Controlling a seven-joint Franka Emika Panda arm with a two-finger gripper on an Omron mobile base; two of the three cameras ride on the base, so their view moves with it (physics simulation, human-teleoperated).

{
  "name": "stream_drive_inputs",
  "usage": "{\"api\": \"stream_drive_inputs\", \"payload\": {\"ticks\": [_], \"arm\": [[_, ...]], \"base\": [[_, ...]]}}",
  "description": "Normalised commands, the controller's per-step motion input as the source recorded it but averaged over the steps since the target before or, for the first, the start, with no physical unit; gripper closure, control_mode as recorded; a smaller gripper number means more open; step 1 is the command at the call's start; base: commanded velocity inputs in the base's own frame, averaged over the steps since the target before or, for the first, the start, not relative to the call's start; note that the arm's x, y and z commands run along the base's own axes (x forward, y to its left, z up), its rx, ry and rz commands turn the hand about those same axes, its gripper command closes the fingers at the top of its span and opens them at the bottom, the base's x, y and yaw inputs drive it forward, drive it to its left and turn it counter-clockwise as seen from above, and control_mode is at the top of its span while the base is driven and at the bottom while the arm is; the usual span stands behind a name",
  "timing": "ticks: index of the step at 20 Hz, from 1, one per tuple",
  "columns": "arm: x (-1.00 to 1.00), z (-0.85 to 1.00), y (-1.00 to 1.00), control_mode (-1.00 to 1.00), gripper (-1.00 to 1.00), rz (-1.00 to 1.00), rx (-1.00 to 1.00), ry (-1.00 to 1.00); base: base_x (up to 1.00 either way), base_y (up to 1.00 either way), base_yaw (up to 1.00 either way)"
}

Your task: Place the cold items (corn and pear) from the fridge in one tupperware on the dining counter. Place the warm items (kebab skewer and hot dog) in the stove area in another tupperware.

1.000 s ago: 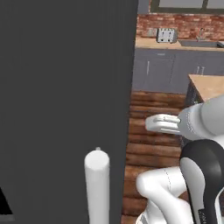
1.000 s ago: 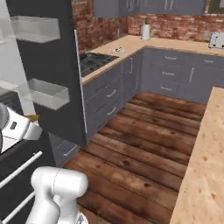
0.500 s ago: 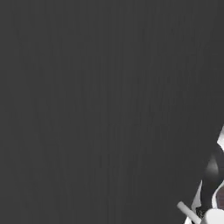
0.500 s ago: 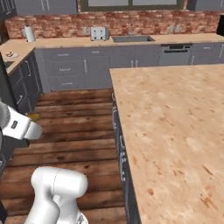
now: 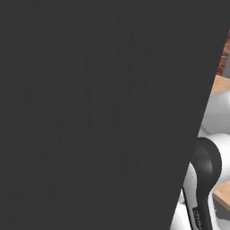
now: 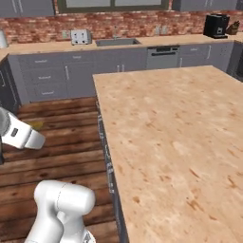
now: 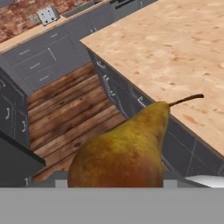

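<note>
A: Pear (image 7: 124, 148) first. We see it close up in the hand view, golden-brown with a reddish blush, stem pointing up and to the right, its lower part cut off at the bottom of that view. It hangs over the wooden floor (image 7: 72, 118), beside the near edge of the dining counter (image 7: 175, 52).

B: Are the jaws pinching it? We can see the fingertips; they show as light grey patches, one against each side of the fruit.

A: We judge they are closed on it, since nothing else could be carrying it above the floor. How firmly, we cannot tell.

B: Then that is our first worry. A pear is smooth and tapered, so if the base swings or the arm reaches quickly, it could slide out and drop to the floor, short of the counter.

A: Second worry: in the right base view the counter (image 6: 175, 142) shows bare wood as far as we can see, with no tupperware in sight. If we release here, the fruit lands loose and may roll.

B: And the fridge (image 5: 99, 112) door stands as a dark wall close on the left in the left base view. A wide swing of the arm could clip it.

A: So we would go slowly, and find the container before opening.
</note>
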Motion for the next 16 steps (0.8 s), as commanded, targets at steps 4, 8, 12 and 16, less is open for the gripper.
{"api": "stream_drive_inputs", "payload": {"ticks": [4, 8, 12, 16], "arm": [[0.00, 0.00, 0.00, 1.00, 1.00, 0.00, 0.00, 0.00], [0.00, 0.00, 0.00, 1.00, 1.00, 0.00, 0.00, 0.00], [0.00, 0.00, 0.00, 1.00, 1.00, 0.00, 0.00, 0.00], [0.00, 0.00, 0.00, 1.00, 1.00, 0.00, 0.00, 0.00]], "base": [[-0.91, -0.53, -0.12], [-0.51, 0.01, -0.38], [0.55, 0.06, -0.43], [0.11, -0.08, -0.80]]}}
